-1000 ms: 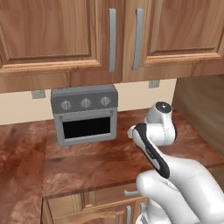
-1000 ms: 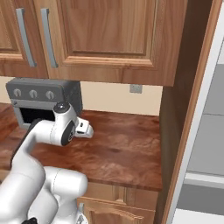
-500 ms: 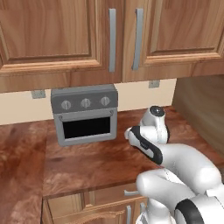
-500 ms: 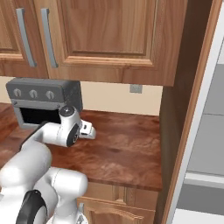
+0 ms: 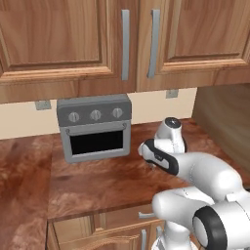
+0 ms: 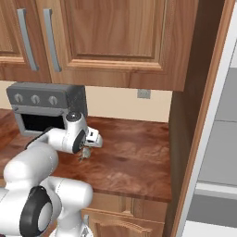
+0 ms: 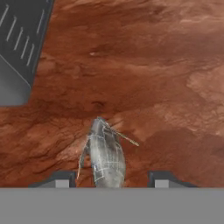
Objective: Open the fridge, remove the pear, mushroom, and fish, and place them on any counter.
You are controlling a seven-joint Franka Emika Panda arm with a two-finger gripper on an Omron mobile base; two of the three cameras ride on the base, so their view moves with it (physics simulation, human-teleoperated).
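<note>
End effector point(image 7: 108, 177) above the bench point(image 7: 166, 74), finger tips apart with clear gaps either side of the fish point(image 7: 106, 155). The fish lies on the bench directly between and just ahead of them, long axis pointing away, toaster oven point(image 7: 19, 48) off left.

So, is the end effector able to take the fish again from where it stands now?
Probably yes. The fish lies on the counter between the open end effector fingertips, and nothing stands in the way.
</note>
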